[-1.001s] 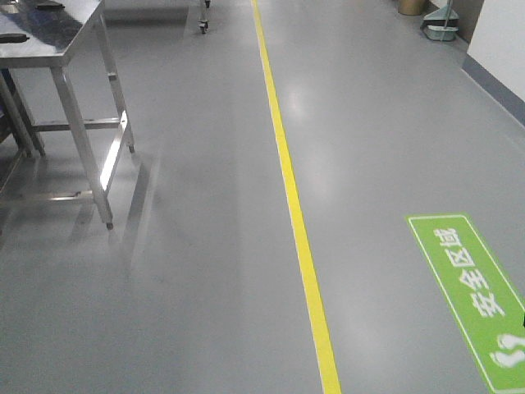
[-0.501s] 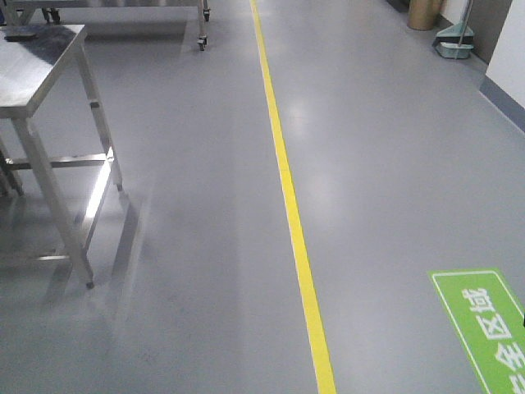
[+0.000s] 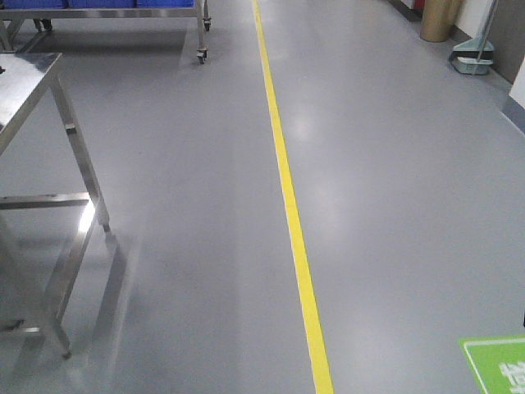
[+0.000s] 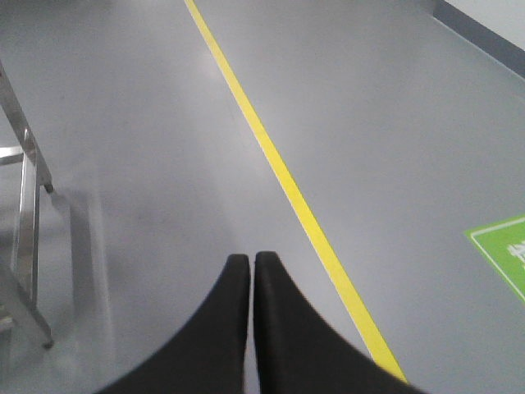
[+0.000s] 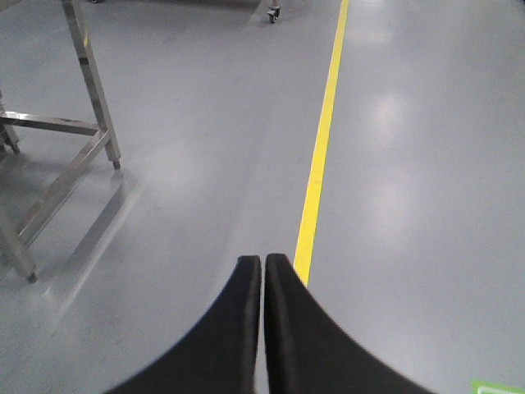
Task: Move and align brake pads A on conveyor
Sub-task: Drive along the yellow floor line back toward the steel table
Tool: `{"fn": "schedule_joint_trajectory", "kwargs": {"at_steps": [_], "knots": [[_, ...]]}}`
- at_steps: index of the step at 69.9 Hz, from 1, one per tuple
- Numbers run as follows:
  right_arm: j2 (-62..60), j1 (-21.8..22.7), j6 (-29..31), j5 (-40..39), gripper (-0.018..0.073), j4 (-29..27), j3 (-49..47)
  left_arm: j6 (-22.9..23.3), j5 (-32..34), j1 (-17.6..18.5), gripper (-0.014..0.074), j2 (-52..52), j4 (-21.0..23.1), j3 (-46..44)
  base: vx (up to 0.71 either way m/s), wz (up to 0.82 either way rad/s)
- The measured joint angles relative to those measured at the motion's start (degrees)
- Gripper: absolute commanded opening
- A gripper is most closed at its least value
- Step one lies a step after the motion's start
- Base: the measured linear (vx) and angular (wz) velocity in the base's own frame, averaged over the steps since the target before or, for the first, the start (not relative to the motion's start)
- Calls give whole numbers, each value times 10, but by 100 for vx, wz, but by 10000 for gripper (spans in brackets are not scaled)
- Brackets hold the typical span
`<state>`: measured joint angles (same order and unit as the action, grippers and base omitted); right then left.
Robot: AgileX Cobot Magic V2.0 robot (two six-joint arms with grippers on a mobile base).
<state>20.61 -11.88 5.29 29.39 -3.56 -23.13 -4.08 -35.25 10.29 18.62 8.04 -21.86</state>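
step: likely travel to belt | left pincer [image 4: 250, 261] closed narrow, empty | right pincer [image 5: 263, 263] same | pads, belt unseen | table [image 3: 23, 86] left of pincers | next: reach belt, locate pads

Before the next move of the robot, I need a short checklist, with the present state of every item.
1. left gripper shut and empty: ok.
2. right gripper shut and empty: ok.
3. floor along the yellow line free of obstacles: ok.
4. Enough room beside the steel table: cannot tell.
5. brake pads A in view: not ok.
6. conveyor in view: not ok.
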Motion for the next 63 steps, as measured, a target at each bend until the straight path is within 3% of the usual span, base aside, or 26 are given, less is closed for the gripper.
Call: {"fn": "schedule_joint_trajectory", "kwargs": {"at_steps": [63], "knots": [[0,0,0,0,-4,0,0,0,0,0,-6,0,0,0,55,1]]}}
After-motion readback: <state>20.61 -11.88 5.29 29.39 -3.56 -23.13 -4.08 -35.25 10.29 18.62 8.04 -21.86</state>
